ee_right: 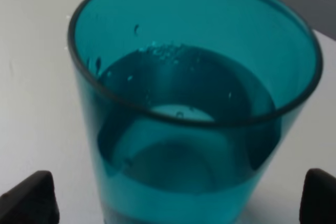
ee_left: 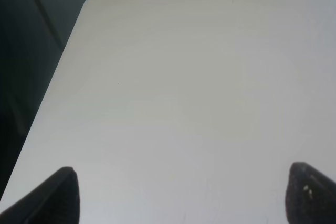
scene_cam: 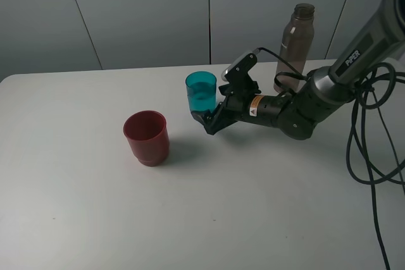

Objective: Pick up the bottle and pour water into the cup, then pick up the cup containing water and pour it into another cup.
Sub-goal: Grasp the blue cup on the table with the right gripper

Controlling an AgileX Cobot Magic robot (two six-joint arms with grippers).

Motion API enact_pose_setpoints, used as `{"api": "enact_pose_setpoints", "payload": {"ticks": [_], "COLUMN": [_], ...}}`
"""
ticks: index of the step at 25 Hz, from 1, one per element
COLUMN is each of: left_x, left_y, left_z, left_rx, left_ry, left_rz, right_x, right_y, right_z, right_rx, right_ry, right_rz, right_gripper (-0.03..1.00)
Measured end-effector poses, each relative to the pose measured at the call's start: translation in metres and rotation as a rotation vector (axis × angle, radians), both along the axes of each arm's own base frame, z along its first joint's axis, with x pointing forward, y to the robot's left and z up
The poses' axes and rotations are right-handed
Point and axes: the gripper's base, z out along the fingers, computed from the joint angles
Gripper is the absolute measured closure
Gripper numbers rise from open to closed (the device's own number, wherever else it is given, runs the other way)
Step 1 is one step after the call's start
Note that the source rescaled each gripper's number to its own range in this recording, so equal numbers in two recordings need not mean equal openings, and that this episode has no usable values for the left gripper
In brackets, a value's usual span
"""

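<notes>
While right gripper (scene_cam: 205,122) straddles teal cup (scene_cam: 201,90), its base hidden.

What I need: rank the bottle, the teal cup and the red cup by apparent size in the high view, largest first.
1. bottle: tallest, though farthest back.
2. red cup: wider than the teal one, but nearer the camera, so this place is unsure.
3. teal cup: narrowest.
</notes>
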Motion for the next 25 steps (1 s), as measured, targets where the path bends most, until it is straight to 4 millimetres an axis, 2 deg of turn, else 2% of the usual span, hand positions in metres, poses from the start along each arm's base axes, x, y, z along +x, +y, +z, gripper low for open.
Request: {"api": "enact_pose_setpoints", "payload": {"ticks": [13, 20, 25], "left_x": [0.000, 0.000, 0.000], "left_y": [0.000, 0.000, 0.000], "left_z": [0.000, 0.000, 0.000], "left_rx": [0.000, 0.000, 0.000], "left_ry": [0.000, 0.000, 0.000], "left_rz": [0.000, 0.000, 0.000], "right_x": [0.003, 0.004, 0.008], "right_y": [0.002, 0.008, 0.019], "right_z": [0.003, -0.013, -0.015], "right_rx": [0.014, 0.071, 0.087], "right_ry": [-0.018, 0.009, -0.011], "right_rz": [0.002, 0.000, 0.022], "right_gripper": [-0.03, -0.03, -0.03]}}
